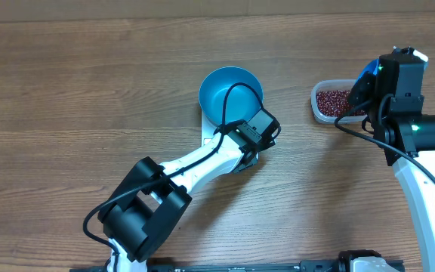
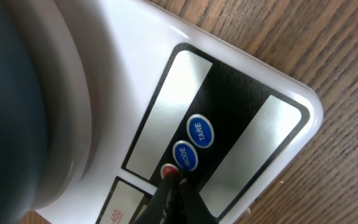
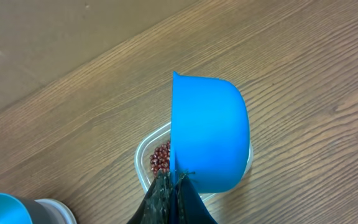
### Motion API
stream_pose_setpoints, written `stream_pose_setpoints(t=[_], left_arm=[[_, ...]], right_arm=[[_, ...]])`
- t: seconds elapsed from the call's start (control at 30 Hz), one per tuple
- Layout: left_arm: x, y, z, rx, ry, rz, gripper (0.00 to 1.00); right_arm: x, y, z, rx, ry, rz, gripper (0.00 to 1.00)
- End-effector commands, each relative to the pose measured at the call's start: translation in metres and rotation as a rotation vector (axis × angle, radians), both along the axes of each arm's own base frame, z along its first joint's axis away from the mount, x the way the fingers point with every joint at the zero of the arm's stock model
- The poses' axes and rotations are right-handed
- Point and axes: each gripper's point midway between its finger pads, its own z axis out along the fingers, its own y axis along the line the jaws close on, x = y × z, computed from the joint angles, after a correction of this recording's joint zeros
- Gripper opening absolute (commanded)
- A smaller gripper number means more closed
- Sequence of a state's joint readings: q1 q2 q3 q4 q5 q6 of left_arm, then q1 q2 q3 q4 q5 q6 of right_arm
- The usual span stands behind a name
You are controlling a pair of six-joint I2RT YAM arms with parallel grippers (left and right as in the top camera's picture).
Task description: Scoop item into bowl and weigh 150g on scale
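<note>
One smooth blue scoop hangs above tiny oval beans.

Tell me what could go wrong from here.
On the scale, the shut left gripper touches the red button, right beside the MODE button; a slip could press the wrong one. The right gripper holds the blue scoop tipped sideways over the tub of beans; carrying it to the bowl could spill some.

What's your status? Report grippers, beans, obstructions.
Left gripper shut, at red button on scale. Right gripper shut on scoop over tub of beans. Bowl on scale, empty. Nothing blocking.
</note>
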State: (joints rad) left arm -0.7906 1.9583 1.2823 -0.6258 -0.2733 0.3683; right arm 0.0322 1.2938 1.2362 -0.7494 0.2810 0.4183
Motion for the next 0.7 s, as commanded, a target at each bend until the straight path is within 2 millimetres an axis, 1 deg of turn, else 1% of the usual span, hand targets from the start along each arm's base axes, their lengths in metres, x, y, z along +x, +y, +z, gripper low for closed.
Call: stream_pose_setpoints(t=[0.0,0.1,0.37,0.67], left_arm=[[0.003,-0.005,0.026,-0.058,-0.045,0.013,0.04],[0.004,-0.007,0.033,-0.076,-0.058,0.012,0.04],[-0.001,-0.015,0.031,-0.116,-0.024,-0.005,0.05],[0.004,-0.015,0.031,-0.146,-0.031,0.043,0.04]], right_arm=[[0.001,-0.005,0.023,-0.013,-0.063,-0.017,0.04],[0.0,-0.005,0.023,-0.013,-0.062,-0.017,0.04],[0.0,-0.005,0.023,-0.013,-0.062,-0.017,0.04],[0.0,-0.005,0.022,-0.013,-0.06,-0.017,0.04]])
